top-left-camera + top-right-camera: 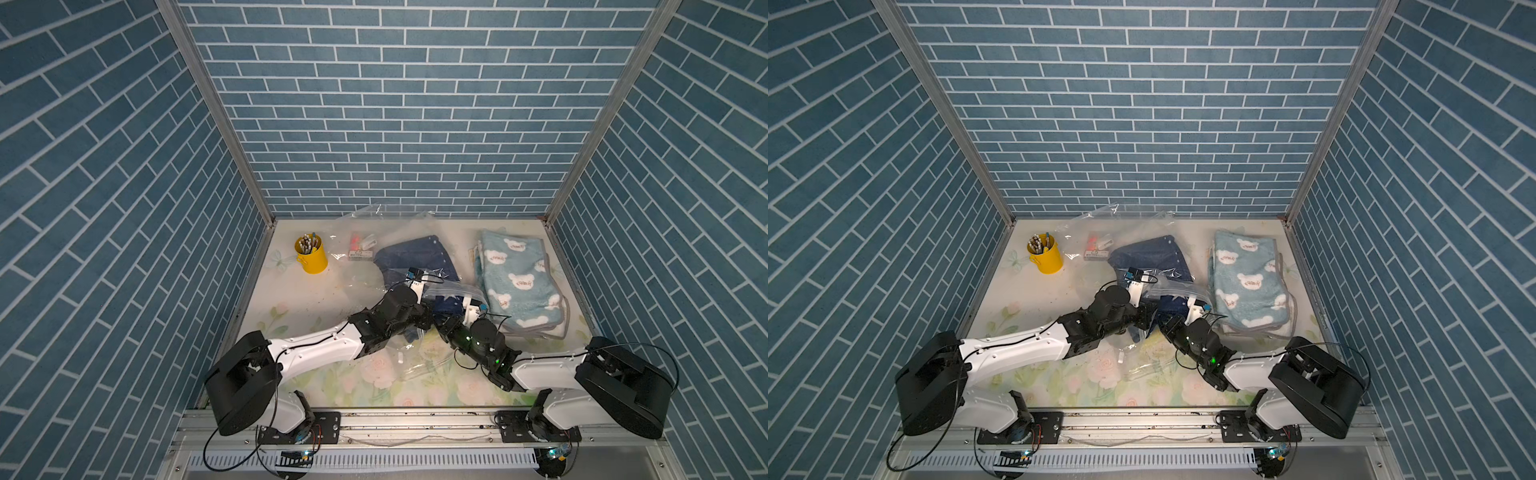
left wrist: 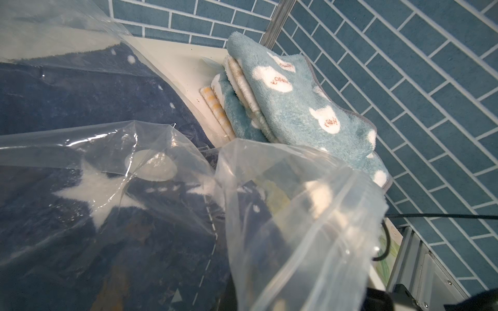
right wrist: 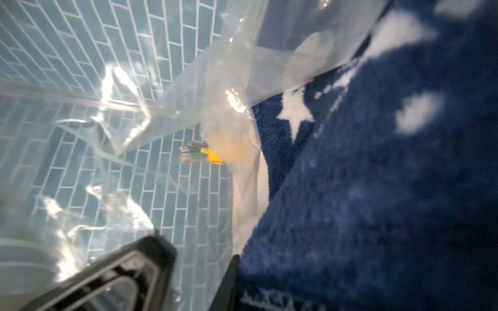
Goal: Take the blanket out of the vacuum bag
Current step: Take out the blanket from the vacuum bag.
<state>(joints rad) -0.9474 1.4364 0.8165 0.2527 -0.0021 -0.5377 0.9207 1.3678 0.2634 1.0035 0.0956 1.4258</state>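
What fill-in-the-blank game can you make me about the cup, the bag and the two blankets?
The cup holding pens is ____.
The blanket inside the clear bag is dark ____ with white stars.
The folded light blue blanket lies on the robot's ____ side.
Missing words: yellow, blue, right.

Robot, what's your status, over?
Left claw shut on bag. Right claw open at its mouth. Blanket not out yet. Towels close beside.

Both top views are sharp, evenly lit; right wrist view blurs, glare streaking the vacuum bag (image 3: 116,86) (left half).
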